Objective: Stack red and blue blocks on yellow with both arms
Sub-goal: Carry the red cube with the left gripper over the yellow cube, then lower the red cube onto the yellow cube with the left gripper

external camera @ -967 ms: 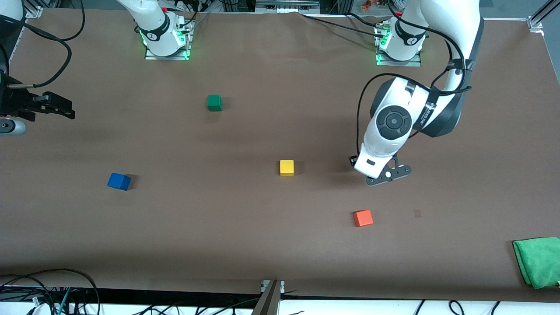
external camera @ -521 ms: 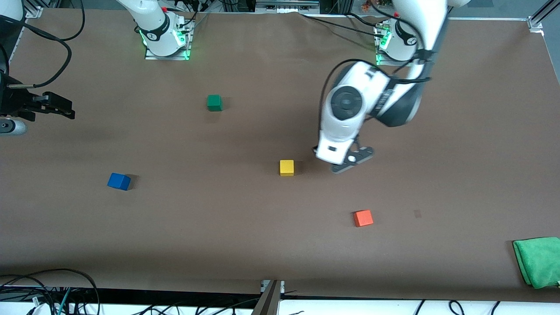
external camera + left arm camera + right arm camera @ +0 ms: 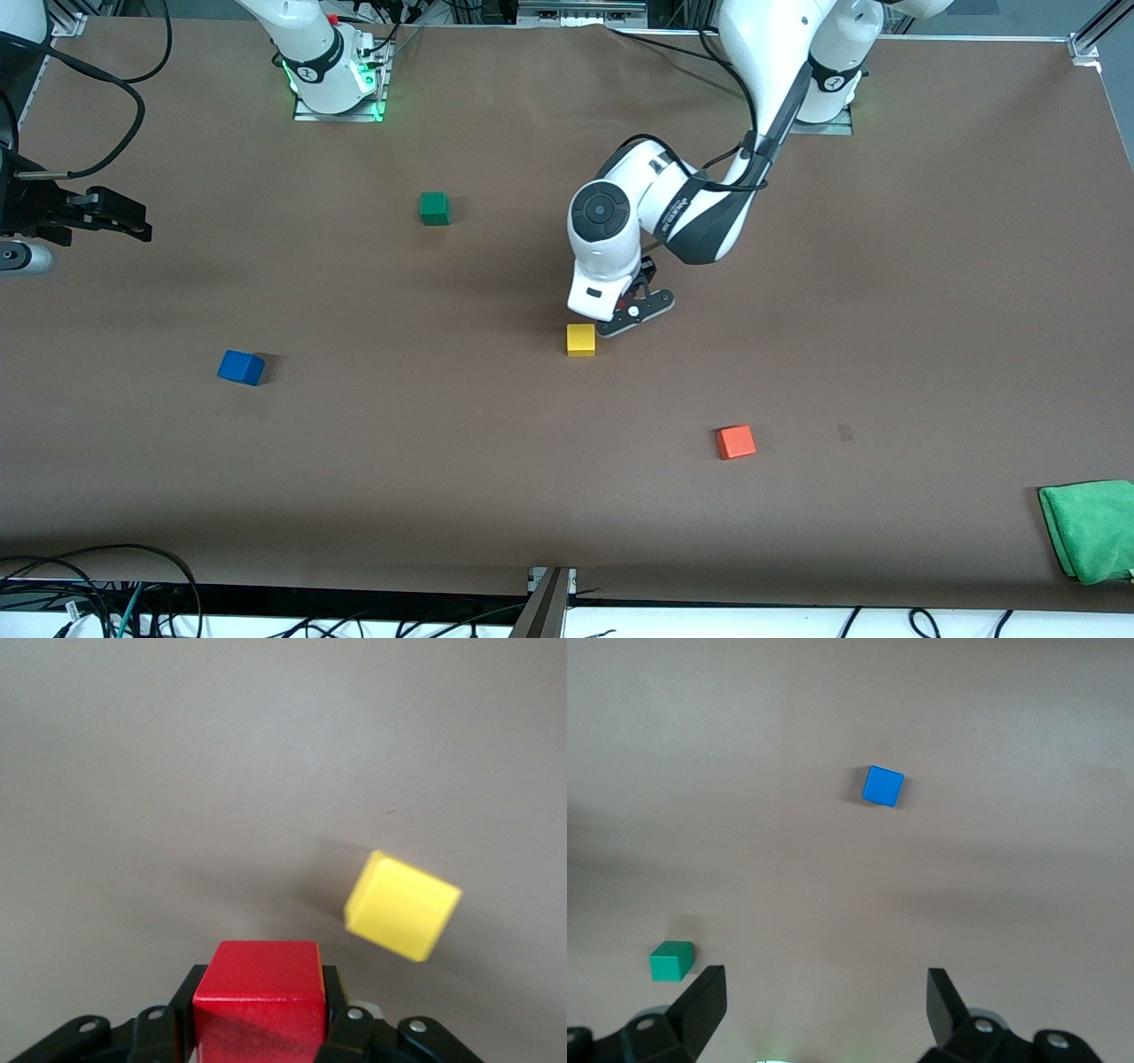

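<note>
Over the middle of the table [image 3: 496,478], the left gripper [image 3: 257,1028] hangs with its jaws clamped on the red block [image 3: 258,997], just short of being above the yellow block [image 3: 581,339]. From where I stand the job now is lining up: I'd bring the red block squarely over the yellow one, turn it so their edges match, since the yellow block sits skewed in the wrist view, then lower slowly and let go only once it rests flat. At present the yellow block [image 3: 403,905] lies on the table a little to one side of the gripper, close but not under it. Off at the right arm's end, the right gripper [image 3: 824,1010] waits high with jaws spread wide and empty, and the blue block [image 3: 241,367] sits untouched below it.
</note>
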